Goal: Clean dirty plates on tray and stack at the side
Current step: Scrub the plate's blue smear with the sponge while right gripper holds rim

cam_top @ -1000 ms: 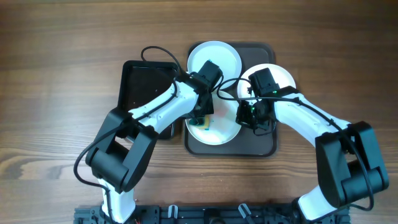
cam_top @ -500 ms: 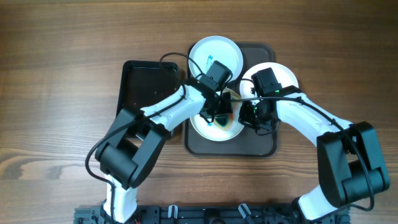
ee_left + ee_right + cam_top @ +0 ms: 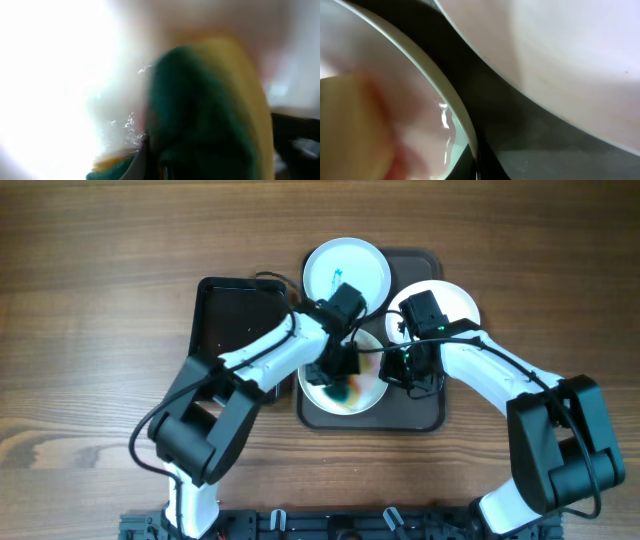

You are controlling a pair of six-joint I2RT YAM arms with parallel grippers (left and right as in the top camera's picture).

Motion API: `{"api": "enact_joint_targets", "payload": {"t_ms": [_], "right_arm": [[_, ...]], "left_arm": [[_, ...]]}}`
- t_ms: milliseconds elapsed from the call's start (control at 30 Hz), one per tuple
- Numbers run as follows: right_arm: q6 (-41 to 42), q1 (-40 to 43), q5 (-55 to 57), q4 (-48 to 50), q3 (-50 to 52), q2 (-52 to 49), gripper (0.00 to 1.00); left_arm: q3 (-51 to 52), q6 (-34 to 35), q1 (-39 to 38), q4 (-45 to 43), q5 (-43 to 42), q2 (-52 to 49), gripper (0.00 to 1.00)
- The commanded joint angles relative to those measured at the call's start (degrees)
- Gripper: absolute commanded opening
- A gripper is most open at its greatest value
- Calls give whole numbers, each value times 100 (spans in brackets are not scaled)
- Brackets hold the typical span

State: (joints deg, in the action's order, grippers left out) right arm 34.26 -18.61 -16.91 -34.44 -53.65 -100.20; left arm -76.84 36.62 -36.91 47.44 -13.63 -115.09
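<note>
White near plate (image 3: 366, 393), red-smeared, lies on the brown tray (image 3: 420, 412), with the left fingers (image 3: 340, 364) and right fingers (image 3: 401, 368) over it. Left wrist view: the left fingers clench a blurred green-yellow sponge (image 3: 210, 110). Right wrist view: the right fingers clamp the near plate's rim.

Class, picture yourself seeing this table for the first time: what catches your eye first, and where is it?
The red smear in the near plate on the dark brown tray stands out, with the left end effector holding a green-and-yellow sponge on it. The right end effector grips that plate's right rim. Behind, a back plate and a right plate lie on the same tray.
</note>
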Motion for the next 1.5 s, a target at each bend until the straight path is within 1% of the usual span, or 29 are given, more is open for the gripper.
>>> {"api": "enact_joint_targets", "payload": {"t_ms": [0, 100, 200, 300, 400, 433, 467, 600, 767, 900, 1000, 1100, 1133, 1233, 1267, 1333, 1367, 1467], "right_arm": [[33, 57, 291, 33, 63, -83, 5], [31, 57, 293, 31, 63, -83, 4], [26, 57, 319, 31, 66, -83, 4], [26, 57, 354, 31, 63, -83, 5], [24, 57, 354, 28, 63, -83, 4], [24, 57, 354, 26, 63, -83, 4], [24, 57, 354, 24, 63, -83, 4], [17, 57, 354, -2, 63, -83, 4], [-22, 57, 352, -26, 63, -83, 4], [-28, 57, 354, -83, 66, -83, 4], [-85, 57, 354, -83, 66, -83, 4], [-87, 57, 354, -94, 66, -83, 4], [-87, 57, 354, -92, 63, -83, 4], [-83, 57, 354, -87, 63, -83, 4], [-85, 57, 354, -90, 63, -83, 3], [-85, 57, 352, -94, 66, -83, 4], [-85, 57, 352, -94, 63, -83, 4], [-85, 57, 352, -98, 63, -83, 4]], "left_arm": [[291, 162, 490, 319, 2017, -70, 4], [291, 162, 568, 374, 2321, -61, 4], [291, 160, 538, 229, 2253, -61, 4], [291, 157, 409, -216, 1506, -74, 4], [293, 168, 240, -817, 245, -118, 4], [293, 286, 151, -1049, -201, -157, 4], [293, 448, 72, -1169, -389, -199, 4], [302, 883, -254, -1397, -507, -354, 4], [302, 887, -612, -1718, -920, -586, 4], [302, 839, -682, -1652, -940, -634, 4], [299, 514, -660, -1631, -1156, -560, 4], [299, 140, -660, -1622, -1545, -492, 4], [299, 105, -669, -1628, -1620, -472, 4], [299, 55, -671, -1690, -1709, -470, 4], [299, -50, -671, -1705, -1692, -470, 4], [299, -151, -662, -1670, -1547, -470, 4], [299, -149, -647, -1609, -1436, -470, 4], [299, -81, -522, -1174, -634, -470, 4]]}}
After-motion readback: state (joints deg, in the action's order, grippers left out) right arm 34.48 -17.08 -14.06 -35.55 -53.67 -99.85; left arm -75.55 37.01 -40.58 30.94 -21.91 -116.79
